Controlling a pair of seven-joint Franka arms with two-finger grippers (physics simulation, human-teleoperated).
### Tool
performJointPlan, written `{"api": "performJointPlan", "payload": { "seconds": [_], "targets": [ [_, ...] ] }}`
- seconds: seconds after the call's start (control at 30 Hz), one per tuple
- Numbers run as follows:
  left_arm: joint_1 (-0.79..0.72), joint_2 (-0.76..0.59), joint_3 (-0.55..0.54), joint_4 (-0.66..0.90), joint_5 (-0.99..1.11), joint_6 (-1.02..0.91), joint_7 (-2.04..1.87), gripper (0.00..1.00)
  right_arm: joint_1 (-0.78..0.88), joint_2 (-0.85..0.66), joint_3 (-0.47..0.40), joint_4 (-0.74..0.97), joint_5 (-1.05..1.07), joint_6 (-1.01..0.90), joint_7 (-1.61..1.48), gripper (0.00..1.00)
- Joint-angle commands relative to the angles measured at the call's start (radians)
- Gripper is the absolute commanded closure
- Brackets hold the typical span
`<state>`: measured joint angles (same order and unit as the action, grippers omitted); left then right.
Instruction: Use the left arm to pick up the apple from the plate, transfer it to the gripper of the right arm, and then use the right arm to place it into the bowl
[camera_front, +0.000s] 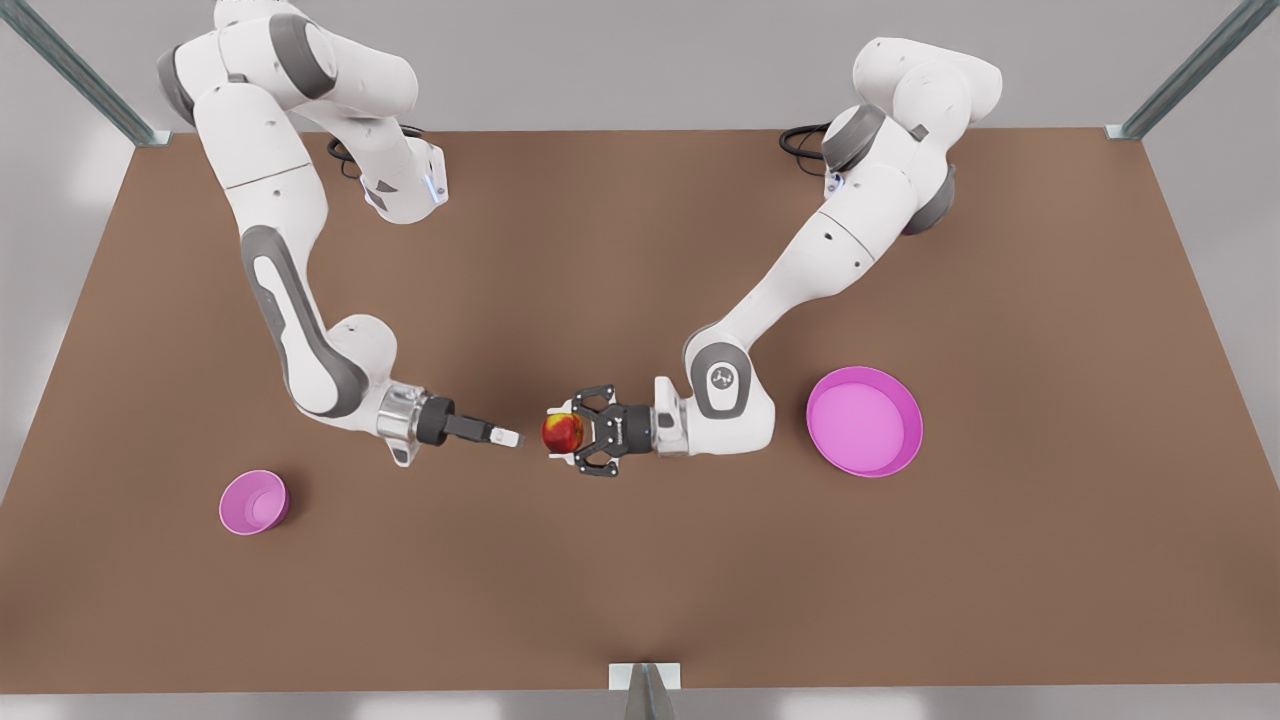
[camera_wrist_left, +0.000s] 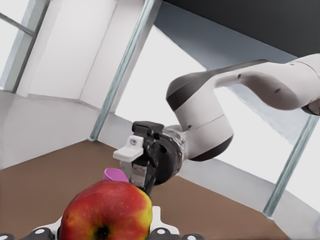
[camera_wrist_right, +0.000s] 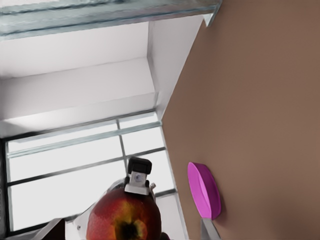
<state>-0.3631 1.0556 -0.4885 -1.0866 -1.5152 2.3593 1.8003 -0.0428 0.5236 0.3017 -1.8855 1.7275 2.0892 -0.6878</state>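
The red-and-yellow apple (camera_front: 562, 432) hangs over the middle of the table, with my left gripper (camera_front: 566, 434) shut on it; this arm reaches in from the front view's right. The left wrist view has the apple (camera_wrist_left: 106, 212) close up. My right gripper (camera_front: 508, 437) points at the apple from the front view's left, open, a short gap away. It also faces the left wrist camera (camera_wrist_left: 134, 165). In the right wrist view the apple (camera_wrist_right: 124, 219) lies just ahead. The plate (camera_front: 860, 420) (camera_wrist_right: 202, 190) sits bare beside the left arm. The bowl (camera_front: 254, 502) (camera_wrist_left: 114, 175) stands at the front left.
The brown table (camera_front: 640, 580) is bounded by metal frame posts at its back corners (camera_front: 135, 130) and a bracket (camera_front: 645, 680) at the front edge. Black cables (camera_front: 800, 140) lie by the arm bases at the back.
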Motion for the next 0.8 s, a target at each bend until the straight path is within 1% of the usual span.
{"api": "performJointPlan", "payload": {
  "seconds": [0.0, 0.07, 0.13, 0.27, 0.3, 0.33, 0.37, 0.47, 0.77],
  "targets": [
    [0.0, -0.002, -0.001, 0.001, -0.005, 0.008, 0.567, 0.38, 0.001, 0.01, 0.001, 0.019, 0.08, 0.052, -0.892, 0.0],
    [0.0, 0.006, 0.001, 0.001, -0.005, 0.008, 0.567, 0.38, -0.008, 0.026, -0.009, 0.06, -0.051, 0.025, -0.862, 0.0],
    [-0.007, 0.006, 0.001, 0.002, -0.005, 0.009, 0.567, 0.38, -0.042, 0.081, -0.029, 0.164, -0.287, -0.087, -0.793, 0.0],
    [-0.016, 0.021, 0.001, 0.016, -0.003, 0.021, 0.567, 0.38, -0.025, 0.098, -0.018, 0.148, -0.272, -0.069, -0.791, 0.0],
    [-0.016, 0.021, 0.001, 0.016, -0.005, 0.021, 0.567, 0.38, -0.025, 0.096, -0.012, 0.129, -0.233, -0.067, -0.797, 0.0],
    [-0.022, 0.021, 0.001, 0.016, -0.003, 0.024, 0.567, 0.38, -0.031, 0.082, 0.025, 0.076, -0.16, -0.043, -0.823, 0.0],
    [-0.022, 0.021, 0.001, 0.016, -0.003, 0.031, 0.567, 0.38, -0.034, 0.064, 0.066, 0.026, -0.028, 0.0, -0.871, 0.0],
    [-0.023, 0.021, 0.004, 0.014, -0.003, 0.037, 0.567, 0.38, -0.038, 0.064, 0.088, 0.023, 0.004, 0.028, -0.874, 0.0],
    [-0.023, 0.021, 0.008, 0.014, -0.003, 0.038, 0.567, 0.38, -0.054, 0.049, 0.109, -0.007, 0.017, 0.035, -0.883, 0.0]
  ]
}}
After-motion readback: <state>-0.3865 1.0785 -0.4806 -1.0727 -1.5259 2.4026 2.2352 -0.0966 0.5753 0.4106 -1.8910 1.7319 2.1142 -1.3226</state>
